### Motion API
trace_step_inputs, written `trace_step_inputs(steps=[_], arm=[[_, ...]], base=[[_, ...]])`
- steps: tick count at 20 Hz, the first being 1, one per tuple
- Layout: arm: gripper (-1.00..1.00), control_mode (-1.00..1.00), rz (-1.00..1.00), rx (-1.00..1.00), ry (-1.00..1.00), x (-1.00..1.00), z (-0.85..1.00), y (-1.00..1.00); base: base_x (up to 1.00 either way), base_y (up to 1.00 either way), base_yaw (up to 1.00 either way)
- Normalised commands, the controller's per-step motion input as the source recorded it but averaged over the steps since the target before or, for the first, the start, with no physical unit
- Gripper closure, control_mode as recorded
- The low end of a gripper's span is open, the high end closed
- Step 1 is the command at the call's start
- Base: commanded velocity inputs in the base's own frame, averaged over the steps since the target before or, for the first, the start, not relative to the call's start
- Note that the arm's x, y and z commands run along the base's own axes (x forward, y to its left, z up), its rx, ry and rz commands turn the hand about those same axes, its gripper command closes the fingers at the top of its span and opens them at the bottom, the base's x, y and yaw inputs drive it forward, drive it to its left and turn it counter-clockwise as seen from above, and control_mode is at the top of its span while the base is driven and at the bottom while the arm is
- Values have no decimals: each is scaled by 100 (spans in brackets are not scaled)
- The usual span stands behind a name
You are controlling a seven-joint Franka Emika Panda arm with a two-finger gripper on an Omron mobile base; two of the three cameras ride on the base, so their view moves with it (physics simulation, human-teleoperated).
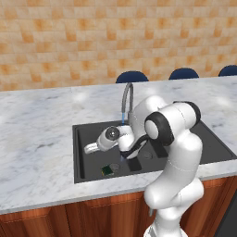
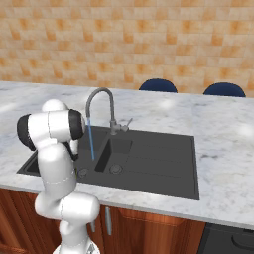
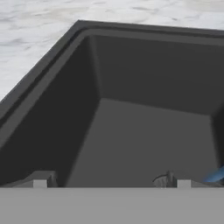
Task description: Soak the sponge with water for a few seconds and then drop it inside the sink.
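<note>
Sponge (image 1: 108, 170) lies on the sink (image 1: 88, 134) floor, front of the basin, beside the drain. Water (image 2: 91, 141) streams from the faucet (image 2: 99, 106). End effector (image 3: 111, 183) hangs above the basin, fingers spread wide, holding nothing. Marble worktop (image 1: 37, 125) all round.

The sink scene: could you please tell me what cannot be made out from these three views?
- Tool: hand view's bottom edge cuts its fingertips; jaws stand wide apart.
- Sponge: small and dark in the left base view; whether it is wet cannot be told.
- Sink: the robot's body hides the wide basin's near left corner in the right base view.
- Water: where it lands is unclear.
</note>
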Motion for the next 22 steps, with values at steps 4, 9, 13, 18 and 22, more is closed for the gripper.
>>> trace_step_inputs(steps=[4,9,13,18,22], arm=[[-100,-100,0,0,0,48,73,31],[-100,-100,1,0,0,12,88,27],[-100,-100,1,0,0,0,100,18],[-100,-100,1,0,0,-4,100,5],[-100,-100,1,0,0,-2,100,0]], base=[[0,0,0],[0,0,0],[0,0,0],[0,0,0],[0,0,0]])
